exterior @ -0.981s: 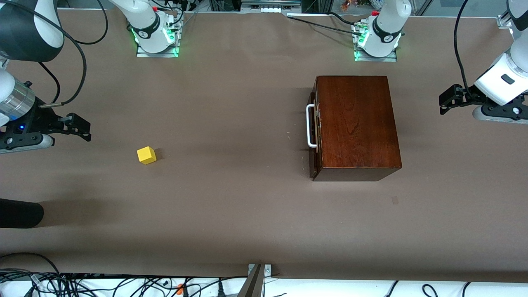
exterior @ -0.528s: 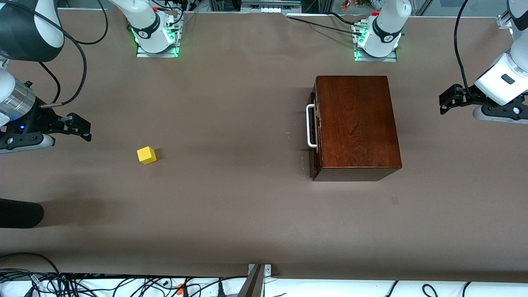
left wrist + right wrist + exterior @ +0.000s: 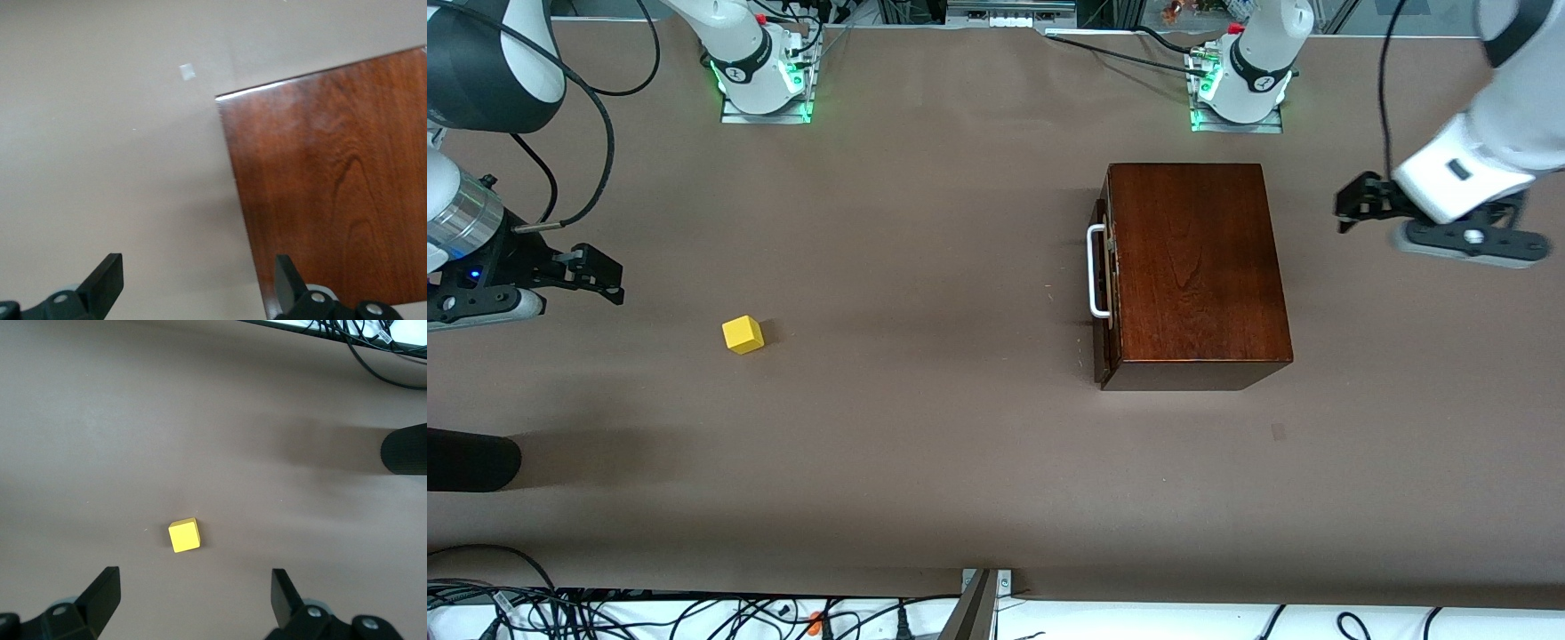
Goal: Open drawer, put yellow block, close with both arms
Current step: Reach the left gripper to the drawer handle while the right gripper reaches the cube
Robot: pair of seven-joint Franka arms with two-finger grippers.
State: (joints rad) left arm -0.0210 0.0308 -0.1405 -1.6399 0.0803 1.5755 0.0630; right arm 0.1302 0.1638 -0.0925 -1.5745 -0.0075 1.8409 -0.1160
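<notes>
The dark reddish-brown wooden box (image 3: 1192, 267) stands toward the left arm's end of the table. Its drawer (image 3: 1103, 342) is pushed in, and the white handle (image 3: 1095, 271) faces the right arm's end. The box's glossy top (image 3: 333, 187) fills part of the left wrist view. My left gripper (image 3: 1352, 204) hangs open and empty over the table beside the box's back end, with nothing between its jaws in the wrist view (image 3: 200, 273). The yellow block (image 3: 743, 335) lies alone toward the right arm's end. My right gripper (image 3: 600, 271) hovers open a short way from the block (image 3: 184, 536), apart from it.
A black cylindrical object (image 3: 471, 460) juts in at the right arm's end, nearer the front camera than the block. Cables (image 3: 694, 613) run along the table's front edge. A small pale mark (image 3: 1279, 432) is on the table near the box. The arm bases (image 3: 765, 80) stand along the back.
My left gripper has moved toward the box and toward the arm bases, still open. The right arm, the block and the box have not moved.
</notes>
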